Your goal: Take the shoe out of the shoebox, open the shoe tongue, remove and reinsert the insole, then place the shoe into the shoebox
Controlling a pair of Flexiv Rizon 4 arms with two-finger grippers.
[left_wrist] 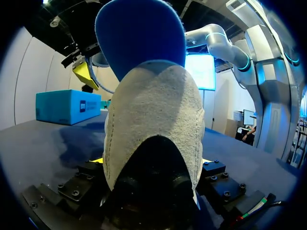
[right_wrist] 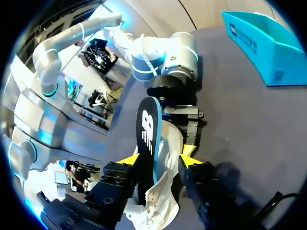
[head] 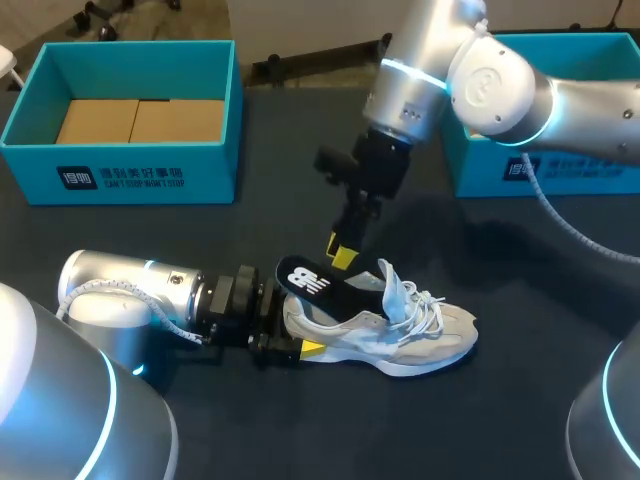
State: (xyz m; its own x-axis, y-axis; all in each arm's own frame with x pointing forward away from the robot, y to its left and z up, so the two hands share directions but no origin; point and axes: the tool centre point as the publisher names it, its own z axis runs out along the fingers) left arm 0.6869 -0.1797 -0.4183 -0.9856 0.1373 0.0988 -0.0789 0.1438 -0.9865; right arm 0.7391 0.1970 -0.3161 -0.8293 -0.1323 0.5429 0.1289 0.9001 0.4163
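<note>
A grey and white sneaker (head: pixel 400 335) stands upright on the dark table, toe to the right, laces loose. My left gripper (head: pixel 295 328) comes in low from the left and is shut on the heel (left_wrist: pixel 153 124), one finger on each side. A black insole (head: pixel 318 281) with a white logo sticks up out of the shoe's heel opening; it shows blue (left_wrist: pixel 141 33) in the left wrist view. My right gripper (head: pixel 342 253) hangs just above it, pointing down. Its yellow fingertips (right_wrist: pixel 129 160) stand apart on either side of the insole (right_wrist: pixel 147 129), not pinching it.
A teal box (head: pixel 120 180) with cardboard in its bottom stands at the back left. A second teal box (head: pixel 500 175) stands at the back right, partly behind my right arm. Bare dark table lies in front of and to the right of the shoe.
</note>
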